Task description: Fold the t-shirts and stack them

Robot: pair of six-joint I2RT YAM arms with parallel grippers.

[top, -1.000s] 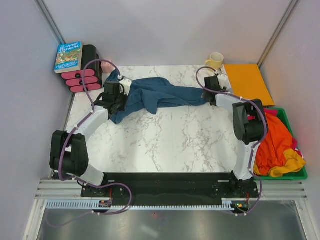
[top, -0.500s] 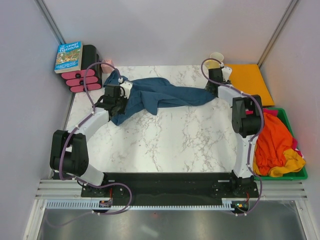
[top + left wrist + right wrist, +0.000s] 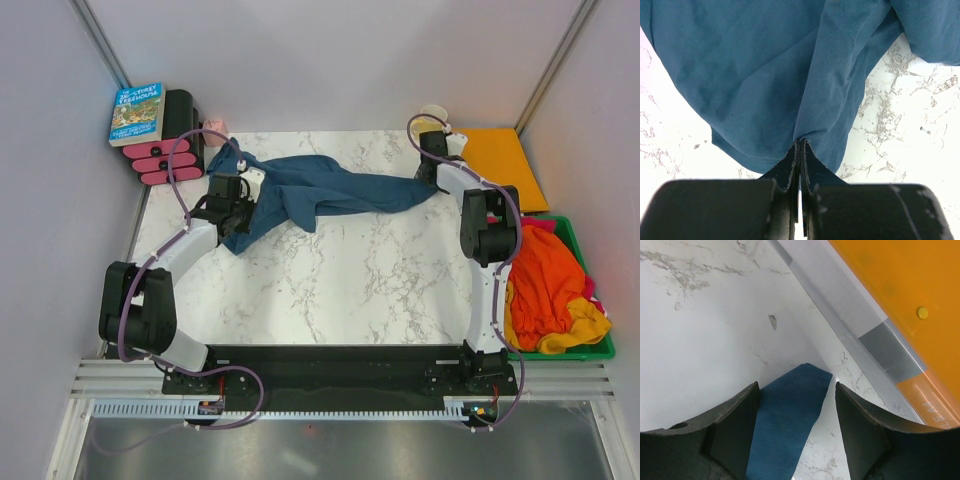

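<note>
1 marbled table [image 3: 350, 280], t-shirt [image 3: 320, 195], pale walls [image 3: 330, 60]

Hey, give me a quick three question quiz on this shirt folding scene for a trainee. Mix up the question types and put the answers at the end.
1. True or false: the left fingers are shut on the blue t-shirt.
2. Where are the other t-shirts? A) heaped in the green bin B) folded in a stack on the table C) draped over the left arm
3. Fill in: the right fingers stand ____, with one end of the blue t-shirt lying between them.
Key: 1 true; 2 A; 3 open.
</note>
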